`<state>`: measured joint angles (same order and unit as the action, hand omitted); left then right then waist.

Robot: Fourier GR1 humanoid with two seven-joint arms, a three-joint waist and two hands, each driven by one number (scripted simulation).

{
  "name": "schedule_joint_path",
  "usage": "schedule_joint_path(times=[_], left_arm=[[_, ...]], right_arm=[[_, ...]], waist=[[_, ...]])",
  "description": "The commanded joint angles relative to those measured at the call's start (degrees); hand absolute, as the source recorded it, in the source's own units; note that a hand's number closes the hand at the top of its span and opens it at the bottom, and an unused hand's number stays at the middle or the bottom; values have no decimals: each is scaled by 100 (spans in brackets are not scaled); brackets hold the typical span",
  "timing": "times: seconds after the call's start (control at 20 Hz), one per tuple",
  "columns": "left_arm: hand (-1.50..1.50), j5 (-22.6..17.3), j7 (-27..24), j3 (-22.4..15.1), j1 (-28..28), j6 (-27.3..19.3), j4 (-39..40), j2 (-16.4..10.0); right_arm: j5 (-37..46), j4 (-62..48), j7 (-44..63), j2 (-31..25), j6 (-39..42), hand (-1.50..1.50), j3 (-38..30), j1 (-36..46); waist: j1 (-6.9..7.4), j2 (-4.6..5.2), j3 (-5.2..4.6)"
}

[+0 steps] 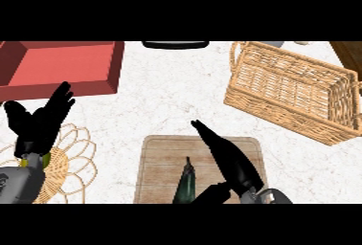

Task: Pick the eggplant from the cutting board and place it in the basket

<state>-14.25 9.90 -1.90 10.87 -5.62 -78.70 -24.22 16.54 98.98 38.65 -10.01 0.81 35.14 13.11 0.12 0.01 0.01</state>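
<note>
Starting at the far left, we see a red tray point(56, 67) on the white marbled counter point(163, 95). Nearer to us, at the left edge, our left hand point(39, 125) rests with its fingers up, straight and released, holding nothing. It shows above a round woven mat point(74, 160) made of light straw loops. At the far edge, in the middle, a dark object point(175, 44) is cut off by the view, and we cannot tell what it is.

In the near middle lies the wooden cutting board point(159, 158). The eggplant point(186, 184) lies on the near part of this board, long and dark, with its thin end pointing far. Just to the right of it is our right hand point(239, 170), above the right half of the board. Its fingers are stretched out straight and point far and a little left. The thumb spreads to the left, close to the eggplant, and the hand is not closed around it. We cannot tell if the thumb touches it.

At the far right stands the wicker basket point(297, 91), turned at an angle and well apart from the board.
</note>
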Motion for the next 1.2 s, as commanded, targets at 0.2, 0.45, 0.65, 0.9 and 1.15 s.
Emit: schedule_joint_path(times=[0.2, 0.45, 0.65, 0.9, 1.15], left_arm=[[0, 280, 401, 113, -11, 27, -379, 178], [0, 431, 78, 393, 217, 283, 256, 323], [0, 619, 105, 467, 173, 330, 153, 519], [0, 625, -131, 632, 197, 532, 466, 466], [0, 703, -192, 762, -63, 677, 243, 576]], right_arm=[[345, -938, -212, 470, 423, -150, 25, -22], [538, -388, 13, 413, 823, -150, -16, -353], [666, -456, -348, 529, 949, -150, -195, -561], [539, -348, -949, 371, 1000, -150, -159, -1125], [843, -392, -1082, 638, 1040, -150, -78, -1108]], waist=[[6, -5, 0], [-28, -4, -2], [-23, -3, -1], [-42, -4, -2], [-20, -4, -1]])
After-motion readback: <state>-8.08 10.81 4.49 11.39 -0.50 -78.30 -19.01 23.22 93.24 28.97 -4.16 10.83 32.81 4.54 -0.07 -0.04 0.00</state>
